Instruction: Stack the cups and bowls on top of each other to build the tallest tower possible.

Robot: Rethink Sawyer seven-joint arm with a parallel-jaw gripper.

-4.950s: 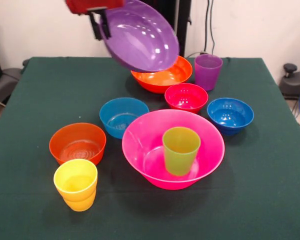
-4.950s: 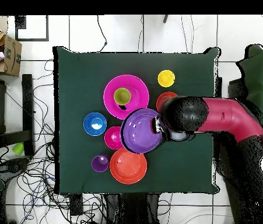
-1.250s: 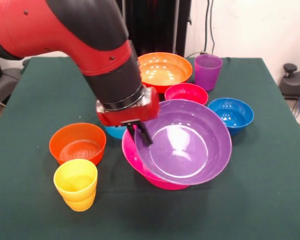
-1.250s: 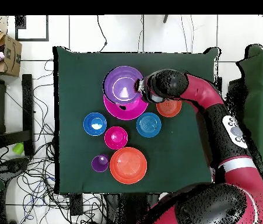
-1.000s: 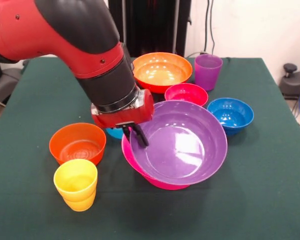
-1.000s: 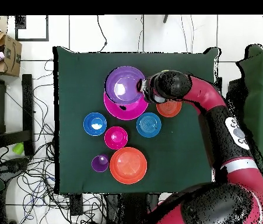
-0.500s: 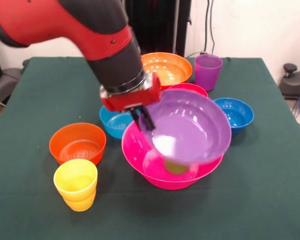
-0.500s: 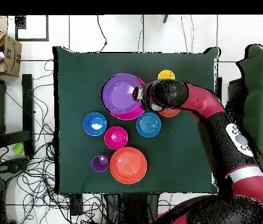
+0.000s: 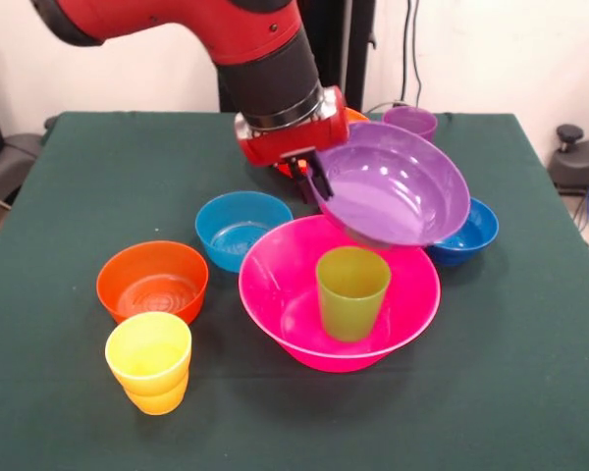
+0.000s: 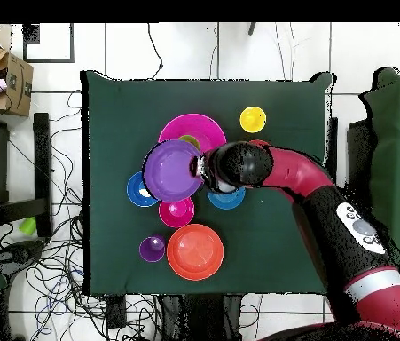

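My gripper (image 9: 314, 177) is shut on the rim of the big purple bowl (image 9: 393, 186) and holds it tilted in the air, over the far edge of the big pink bowl (image 9: 285, 319). The lime green cup (image 9: 353, 291) stands upright inside the pink bowl. In the overhead view the gripper (image 10: 201, 169) holds the purple bowl (image 10: 174, 170) partly over the pink bowl (image 10: 205, 124). The yellow cup (image 9: 149, 361), small orange bowl (image 9: 152, 280) and light blue bowl (image 9: 240, 228) stand at the left. The dark blue bowl (image 9: 474, 231) and purple cup (image 9: 409, 120) are partly hidden behind the purple bowl.
The red bowl (image 10: 176, 211), purple cup (image 10: 152, 249) and big orange bowl (image 10: 194, 251) show in the overhead view near the robot's side. The yellow cup (image 10: 253, 119) stands alone at the far side. My arm (image 10: 309, 186) covers the small orange bowl there.
The gripper has lifted the purple bowl off the pink bowl and carried it up and back toward the robot. The lime green cup inside the pink bowl is now uncovered.
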